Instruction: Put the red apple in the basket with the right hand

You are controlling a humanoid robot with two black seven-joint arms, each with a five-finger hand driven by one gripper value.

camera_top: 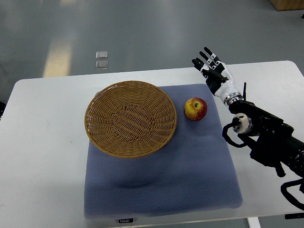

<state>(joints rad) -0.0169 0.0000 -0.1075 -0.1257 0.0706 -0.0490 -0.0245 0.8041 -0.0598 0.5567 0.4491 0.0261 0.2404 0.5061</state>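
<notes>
At three o'clock of the round woven wicker basket [130, 118], the firm, smooth red-yellow apple [195, 109] needs a wrap-around grasp; my right hand [213, 69] hovers released, fingers spread.

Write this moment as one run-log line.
right hand: open, holds nothing, beyond the apple | apple: on blue mat, right of basket | basket: empty | left hand: not in view

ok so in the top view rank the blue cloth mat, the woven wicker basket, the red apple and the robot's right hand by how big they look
1. Blue cloth mat, largest.
2. Round woven wicker basket.
3. Robot's black-and-white right hand, fingers spread, holding nothing.
4. Red-and-yellow apple, smallest, though the hand is not much bigger and may sit nearer the camera.
</notes>
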